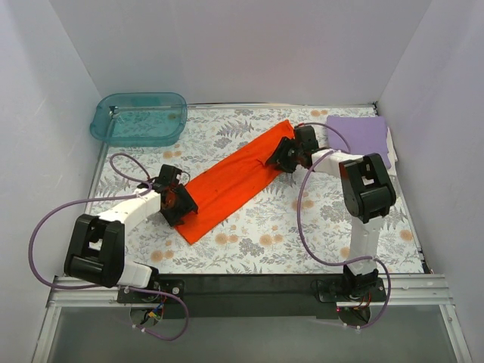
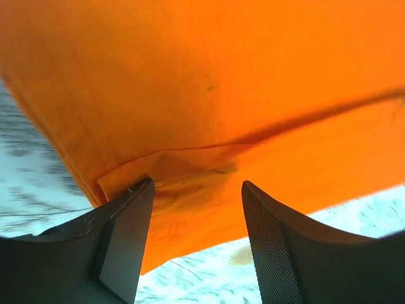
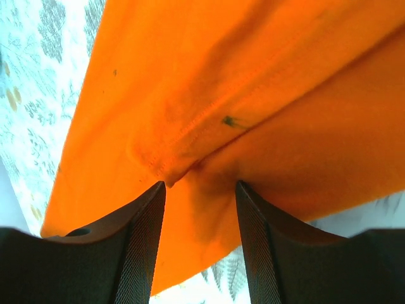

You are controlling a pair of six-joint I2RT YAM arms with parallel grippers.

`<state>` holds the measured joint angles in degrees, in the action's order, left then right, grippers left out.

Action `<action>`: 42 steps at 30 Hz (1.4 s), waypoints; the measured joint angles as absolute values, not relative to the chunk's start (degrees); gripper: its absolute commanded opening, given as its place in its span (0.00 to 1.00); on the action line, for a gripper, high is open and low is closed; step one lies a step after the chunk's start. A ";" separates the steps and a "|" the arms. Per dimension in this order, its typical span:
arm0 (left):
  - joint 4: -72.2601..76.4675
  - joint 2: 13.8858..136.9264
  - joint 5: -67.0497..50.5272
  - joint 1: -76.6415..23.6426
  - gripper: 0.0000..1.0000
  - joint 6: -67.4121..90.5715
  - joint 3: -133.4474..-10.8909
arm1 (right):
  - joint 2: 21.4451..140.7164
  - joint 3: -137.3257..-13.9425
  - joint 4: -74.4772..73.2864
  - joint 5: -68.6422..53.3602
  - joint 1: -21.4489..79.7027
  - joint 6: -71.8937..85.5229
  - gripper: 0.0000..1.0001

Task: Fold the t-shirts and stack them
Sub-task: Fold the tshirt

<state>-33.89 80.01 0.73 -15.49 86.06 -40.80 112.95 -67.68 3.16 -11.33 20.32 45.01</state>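
Your left claw [image 1: 180,204] and right claw [image 1: 283,156] are both moving half open over the orange shirt [image 1: 227,181] mid-frame, gripping nothing.

In the overhead view the black left tool [image 1: 184,205] and black right tool [image 1: 276,159] cover their own fingertips and the ends of the bright orange-red cloth t-shirt [image 1: 227,185]. Both wrist views cut that shirt off at top and right. The floral-print counter [image 2: 31,190] at lower left of the left wrist view is blurred.

Top view looks down from 6 o'clock; close wrist views share the orange-red t-shirt [image 1: 227,185], at its 8 and 2 o'clock ends.
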 measured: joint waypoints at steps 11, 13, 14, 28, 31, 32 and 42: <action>-28.40 95.20 -21.85 -28.77 0.59 92.95 -50.33 | 131.44 -98.74 -7.92 -15.38 11.92 27.55 0.48; -27.88 97.73 -24.67 -31.03 0.60 94.74 -52.14 | 132.35 -101.10 -10.22 -15.35 11.44 24.97 0.48; -27.79 98.83 -25.61 -32.25 0.61 95.68 -53.06 | 132.38 -101.60 -11.05 -15.31 11.27 23.75 0.48; -36.91 92.60 -13.91 -43.22 0.67 107.31 -57.47 | 107.53 -81.08 -16.62 -12.27 14.94 16.43 0.49; -39.77 86.43 -7.92 -42.89 0.67 108.51 -57.36 | 99.48 -74.83 -16.21 -12.32 19.20 16.32 0.49; -40.77 84.33 -5.76 -42.52 0.65 108.57 -57.10 | 97.03 -72.40 -15.99 -12.34 21.12 16.32 0.48; -45.17 78.15 2.00 -30.09 0.63 101.36 -47.44 | 88.90 -57.14 -18.31 -9.10 45.65 18.83 0.47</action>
<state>-45.17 78.15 2.00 -30.09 101.36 -47.44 88.90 -57.14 -18.31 -9.10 45.65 18.83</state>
